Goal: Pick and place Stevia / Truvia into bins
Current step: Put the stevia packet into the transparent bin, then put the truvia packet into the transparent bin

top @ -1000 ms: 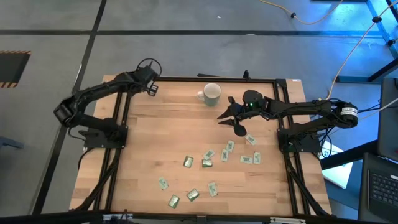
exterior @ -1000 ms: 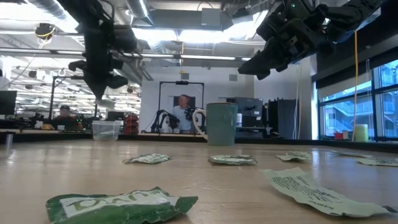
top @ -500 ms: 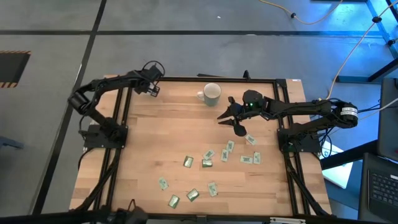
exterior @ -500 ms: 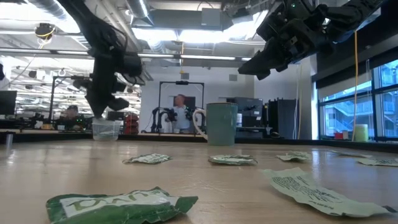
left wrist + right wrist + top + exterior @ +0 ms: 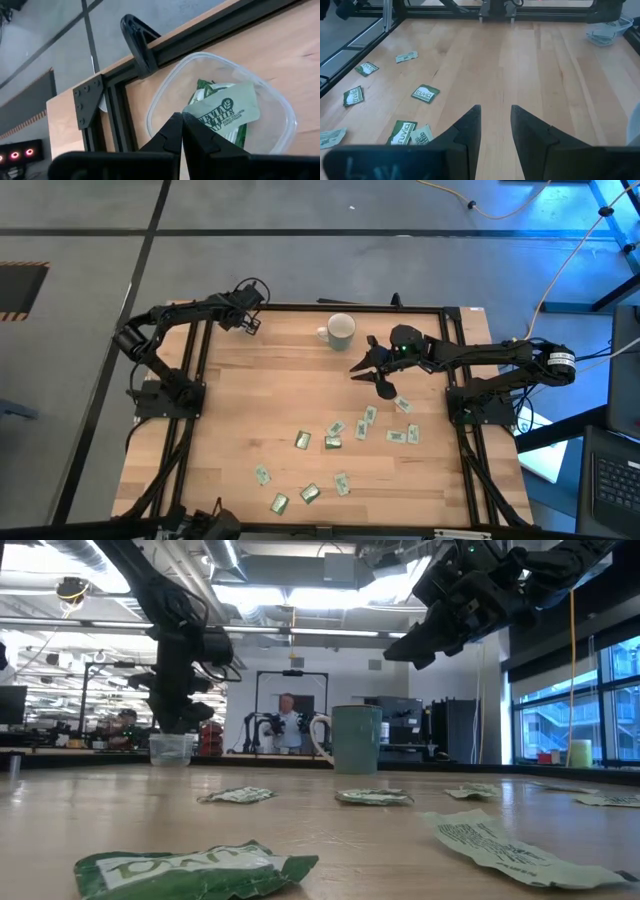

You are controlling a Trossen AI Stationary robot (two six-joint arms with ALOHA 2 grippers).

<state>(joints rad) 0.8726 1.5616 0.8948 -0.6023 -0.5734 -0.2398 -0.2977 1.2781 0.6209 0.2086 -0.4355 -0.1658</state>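
Now our left gripper (image 5: 181,131), pinching a sachet (image 5: 227,111) over the clear cup (image 5: 280,120), risks dropping it outside; our right gripper (image 5: 495,125) waits spread.

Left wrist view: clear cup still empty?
No, the clear cup already holds green-and-white sachets, seen just past the shut left gripper.

I'm working in a robotics lab: exposed ceiling ducts (image 5: 250,585), other robot arms (image 5: 262,730) and seated people (image 5: 288,720) behind my table (image 5: 120,805).
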